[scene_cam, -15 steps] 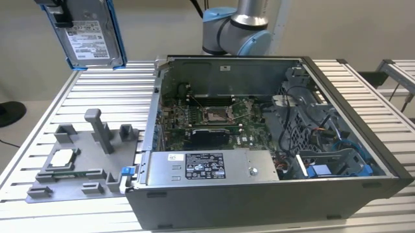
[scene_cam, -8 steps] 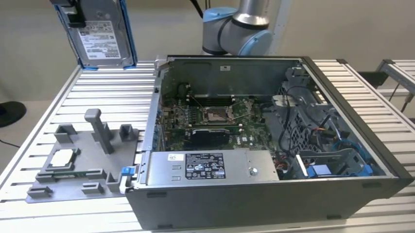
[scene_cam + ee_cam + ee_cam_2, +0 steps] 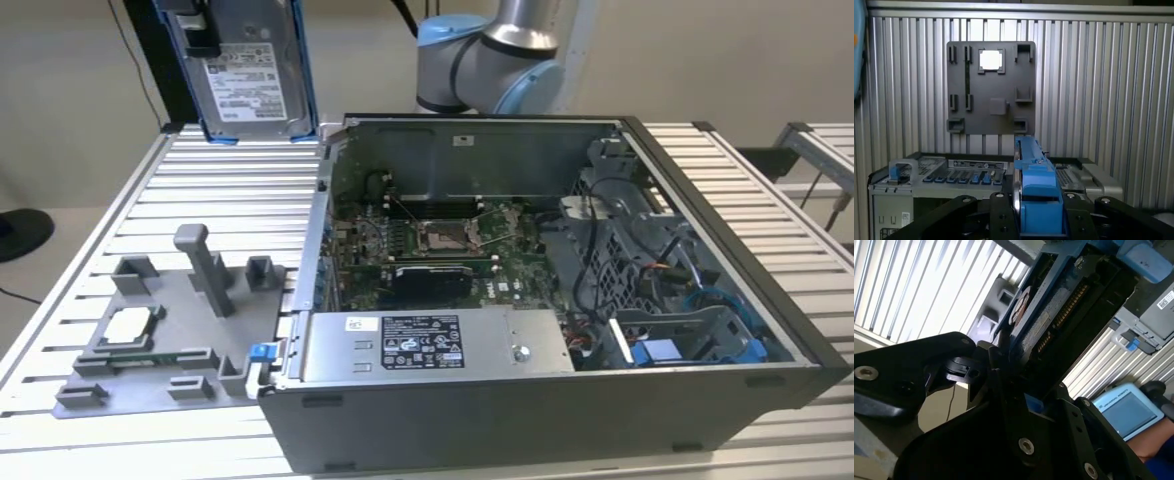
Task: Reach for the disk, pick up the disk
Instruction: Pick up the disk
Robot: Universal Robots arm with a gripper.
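Now the jaws of the gripper (image 3: 1036,202) clamp the disk (image 3: 247,75) aloft beside the computer case (image 3: 561,400). A narrow edge grip could let it slip loose.

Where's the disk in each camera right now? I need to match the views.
Exterior view: the disk stands upright at the exterior view's upper left, at the far corner of the ribbed table.
Second wrist view: the disk shows its dark underside, stretching away from the gripper, table behind.
First wrist view: the disk is edge-on, blue frame facing the camera, clamped in the gripper.
Shared landmark: the ribbed table.
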